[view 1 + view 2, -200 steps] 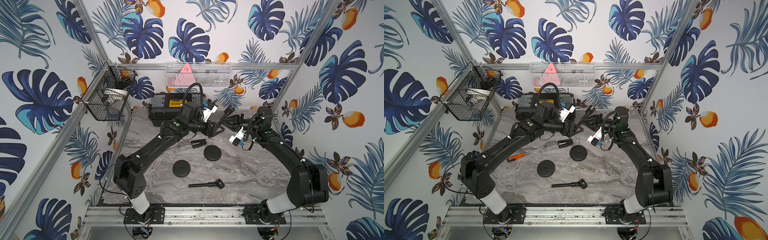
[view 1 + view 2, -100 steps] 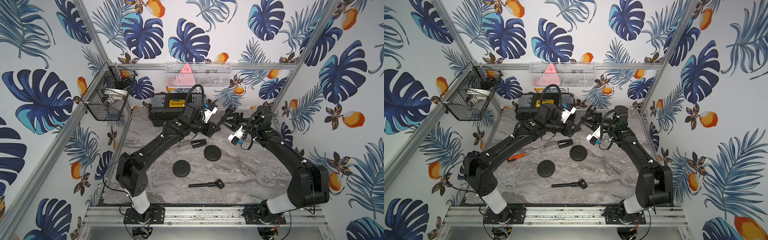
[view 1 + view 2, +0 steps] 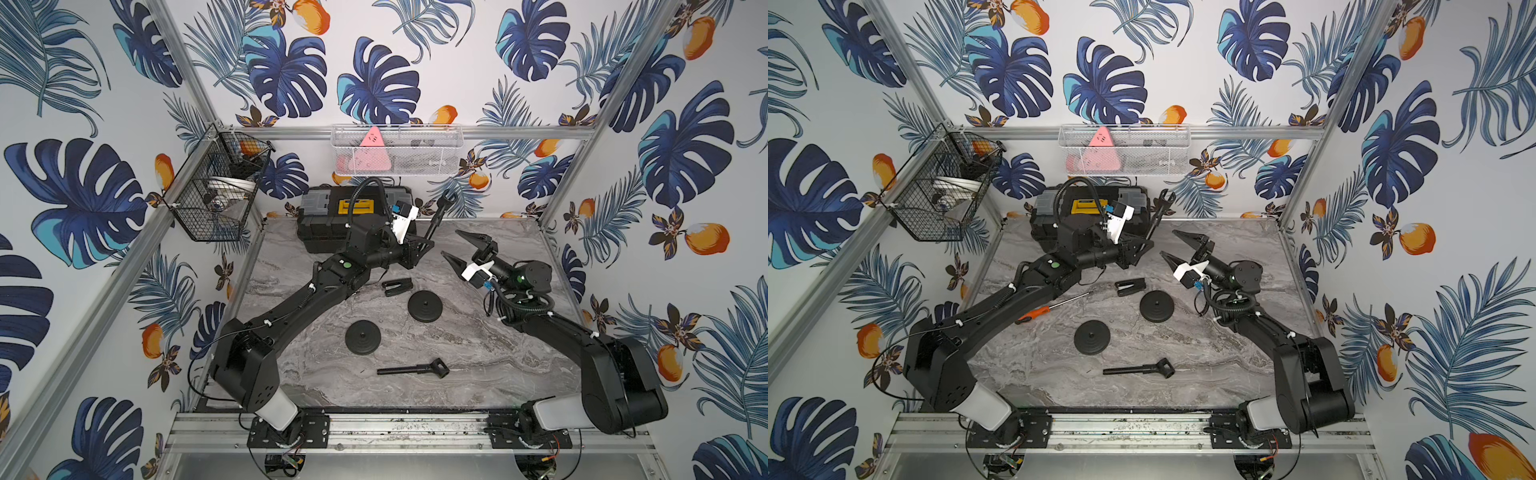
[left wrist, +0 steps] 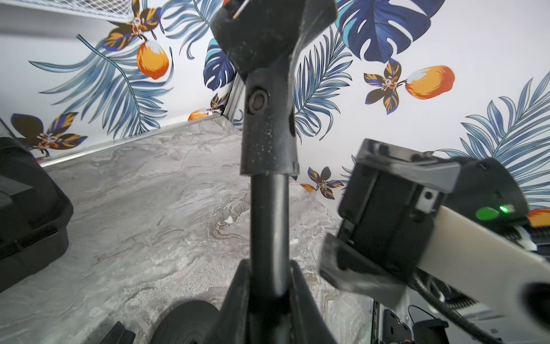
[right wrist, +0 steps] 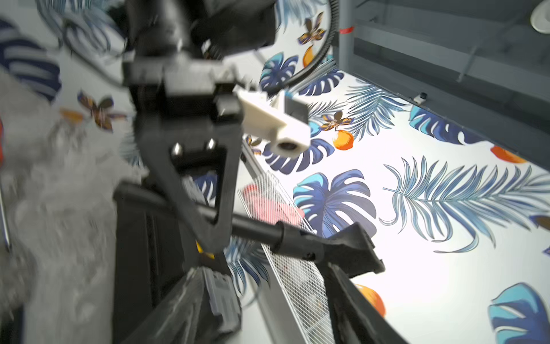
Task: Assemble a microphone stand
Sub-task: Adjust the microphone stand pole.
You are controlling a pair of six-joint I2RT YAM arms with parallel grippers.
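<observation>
My left gripper (image 3: 420,249) (image 3: 1140,246) is shut on a black stand rod (image 3: 434,226) (image 3: 1156,222). The rod tilts up toward the back wall, with its mic clip (image 3: 446,199) (image 3: 1167,198) on top. In the left wrist view the rod (image 4: 269,223) runs between my left gripper's (image 4: 269,277) fingers. My right gripper (image 3: 451,242) (image 3: 1168,242) stands open just right of the rod, holding nothing. The rod (image 5: 253,229) crosses beyond my right gripper's (image 5: 266,268) spread fingers. Two round black bases (image 3: 424,306) (image 3: 363,337) lie on the marble table (image 3: 478,357). A second rod (image 3: 413,368) lies near the front.
A small black clip piece (image 3: 397,286) lies by the left forearm. An orange-handled screwdriver (image 3: 1034,313) lies under the left arm. A black toolbox (image 3: 328,232) stands at the back. A wire basket (image 3: 216,199) hangs on the left and a white mesh tray (image 3: 397,151) on the back wall.
The left gripper has shut on the rod. The right gripper has opened and let the rod go.
</observation>
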